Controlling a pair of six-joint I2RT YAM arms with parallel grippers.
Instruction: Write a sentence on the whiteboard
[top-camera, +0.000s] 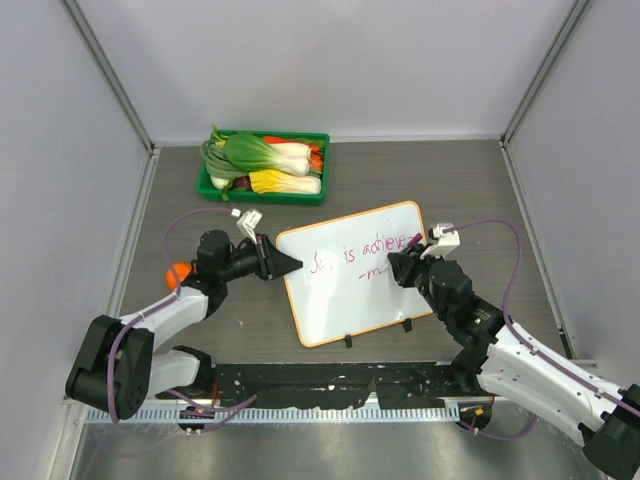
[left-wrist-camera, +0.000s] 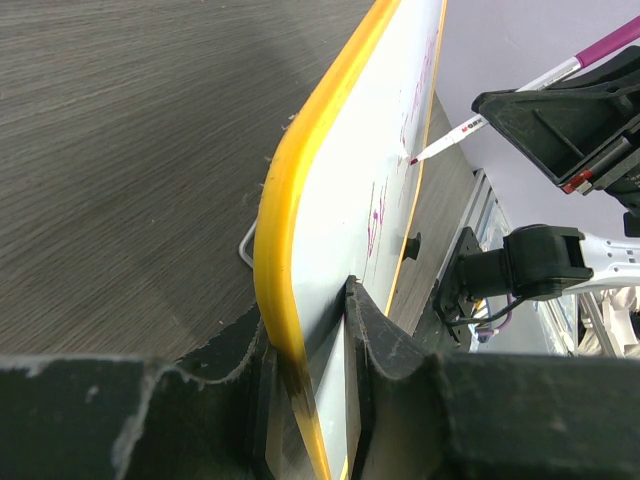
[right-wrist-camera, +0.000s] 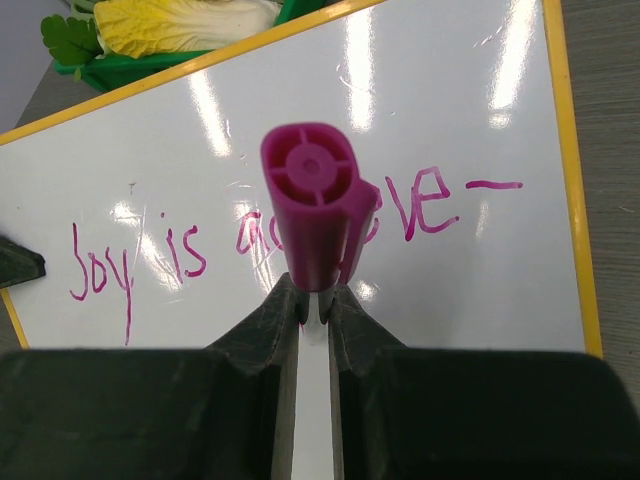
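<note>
The whiteboard (top-camera: 340, 305), white with an orange-yellow rim, stands tilted on two black feet mid-table. The sentence (top-camera: 360, 255) in purple-pink cursive reads "Joy is achieve-" with a short start of a second line below. My left gripper (top-camera: 292, 264) is shut on the whiteboard's left edge; in the left wrist view (left-wrist-camera: 315, 330) the rim (left-wrist-camera: 275, 250) sits between the jaws. My right gripper (top-camera: 397, 265) is shut on a purple marker (right-wrist-camera: 315, 200), whose tip (left-wrist-camera: 415, 158) touches the board under the first line. The marker hides part of "achieve" (right-wrist-camera: 420, 215).
A green tray (top-camera: 322, 150) of leafy vegetables stands behind the board, and shows in the right wrist view (right-wrist-camera: 150, 60). A small orange object (top-camera: 178, 272) lies by the left arm. Grey walls enclose the table on three sides.
</note>
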